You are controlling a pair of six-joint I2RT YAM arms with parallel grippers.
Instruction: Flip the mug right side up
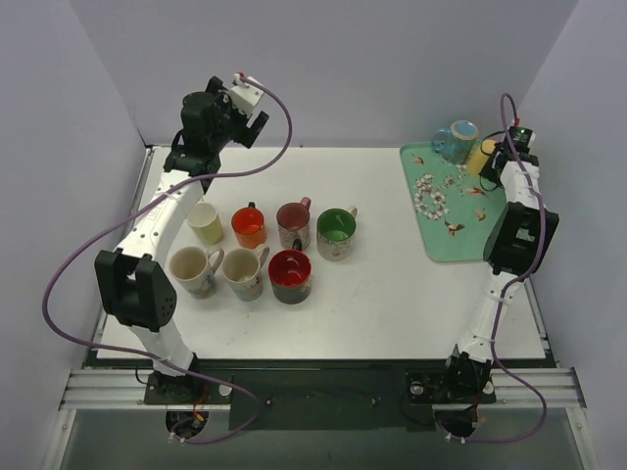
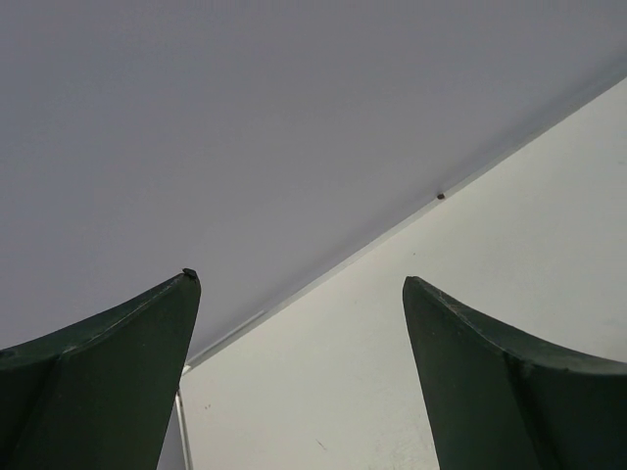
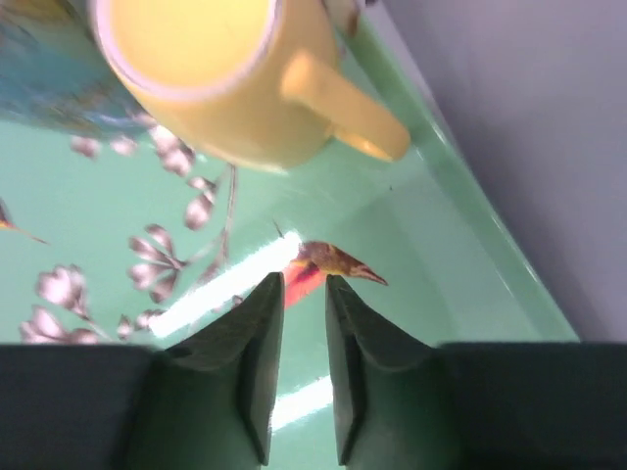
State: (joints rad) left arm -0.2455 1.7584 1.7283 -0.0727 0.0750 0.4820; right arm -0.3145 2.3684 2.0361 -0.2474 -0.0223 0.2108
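Right pincer (image 3: 304,289) slightly open and empty, hovering just short of the yellow mug (image 3: 235,127) standing upside down on the tray (image 3: 431,245); approach step, so next move likely needs jaws opened wider, then closed on handle.

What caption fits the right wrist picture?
Right claw, slightly open and empty, above a green floral tray near a yellow mug.

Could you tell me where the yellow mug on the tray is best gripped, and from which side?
Probably the handle, approached from the handle side: the yellow mug stands upside down, its open mouth down on the tray, so no finger could slip inside.
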